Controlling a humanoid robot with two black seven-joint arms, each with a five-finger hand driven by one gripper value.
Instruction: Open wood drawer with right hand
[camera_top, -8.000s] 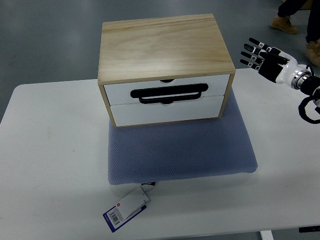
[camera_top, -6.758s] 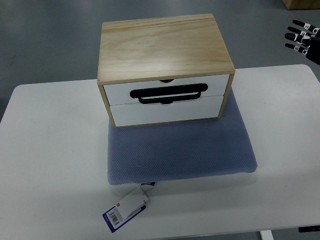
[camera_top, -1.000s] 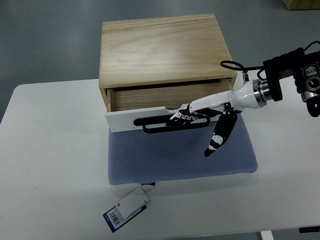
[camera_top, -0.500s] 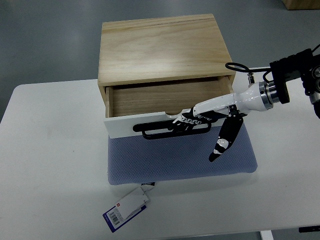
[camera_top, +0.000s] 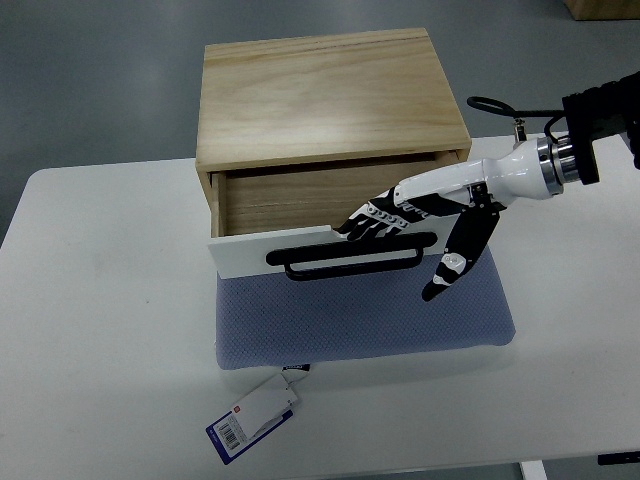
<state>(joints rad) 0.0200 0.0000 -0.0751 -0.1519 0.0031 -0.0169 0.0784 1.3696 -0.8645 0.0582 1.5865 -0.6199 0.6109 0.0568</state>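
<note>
Pale wood box (camera_top: 330, 95) on blue mat (camera_top: 365, 310); its white-fronted upper drawer (camera_top: 330, 250) stands pulled out. My right hand (camera_top: 400, 215) lies spread, holding nothing, above black handle (camera_top: 350, 256). Risk: fingers snag handle, dragging box.

The right hand (camera_top: 400, 215) hides part of the drawer (camera_top: 300, 215) interior; its arm is cropped.

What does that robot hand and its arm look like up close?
The right robot hand has slim black fingers with white segments and a white back. A silver ring joins its wrist to a black forearm, and a black cable loops above.
</note>
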